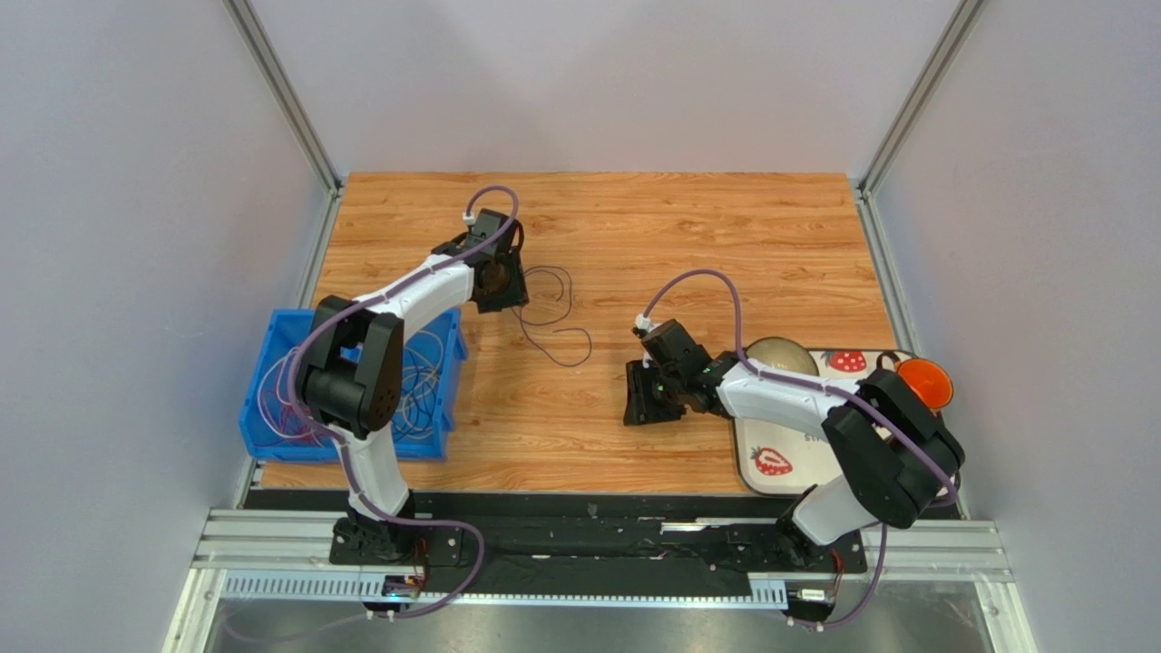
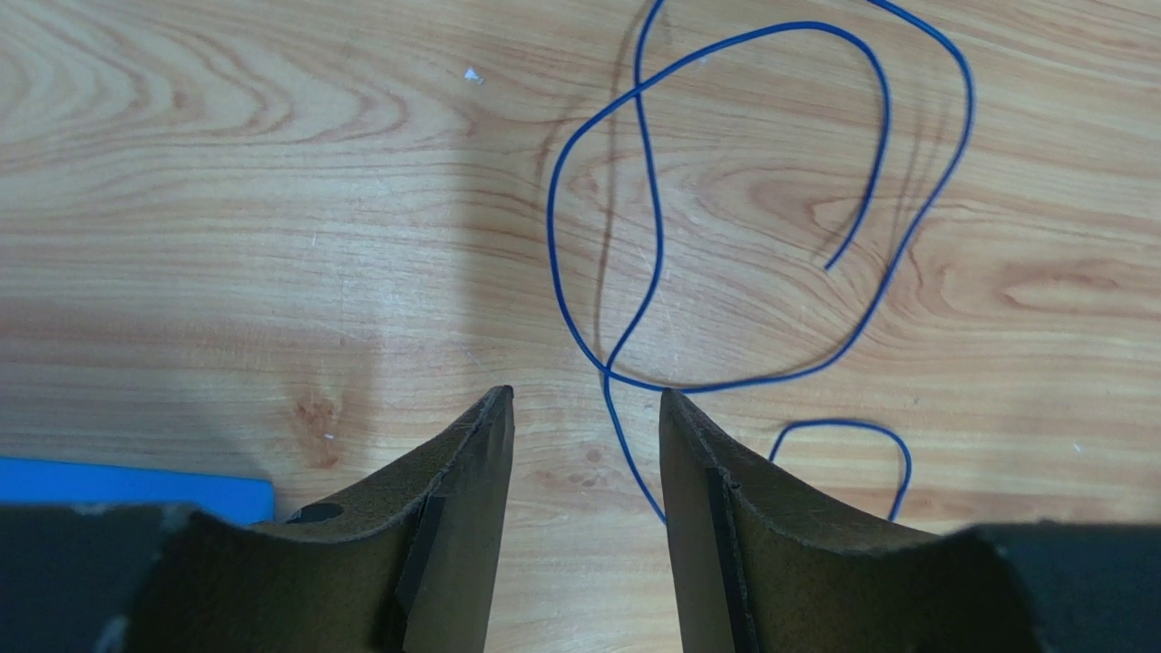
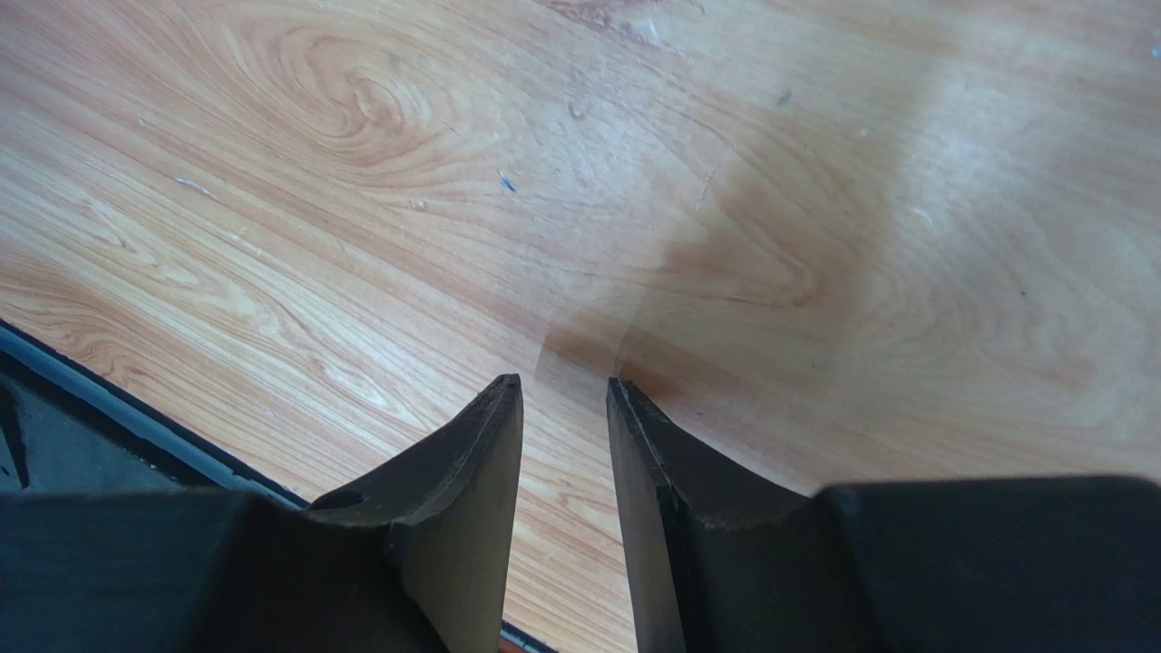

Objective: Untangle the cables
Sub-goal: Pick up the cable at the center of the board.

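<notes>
A single thin dark-blue cable [image 2: 658, 238] lies in loose loops on the wooden table, seen in the overhead view as a dark wire [image 1: 556, 324] just right of my left gripper [image 1: 507, 293]. In the left wrist view my left gripper [image 2: 586, 397] is open above the table. One strand of the cable runs down between its fingertips and passes under the right finger. More cables [image 1: 425, 370] lie tangled in the blue bin. My right gripper [image 1: 641, 402] hangs over bare wood near the table's front edge. Its fingers [image 3: 563, 385] are open a narrow way with nothing between them.
A blue bin [image 1: 273, 425] stands at the table's left edge under the left arm. At the right sits a white tray [image 1: 771, 463] with strawberry prints, a beige bowl [image 1: 780, 354] and an orange dish [image 1: 927, 381]. Metal frame posts flank the table.
</notes>
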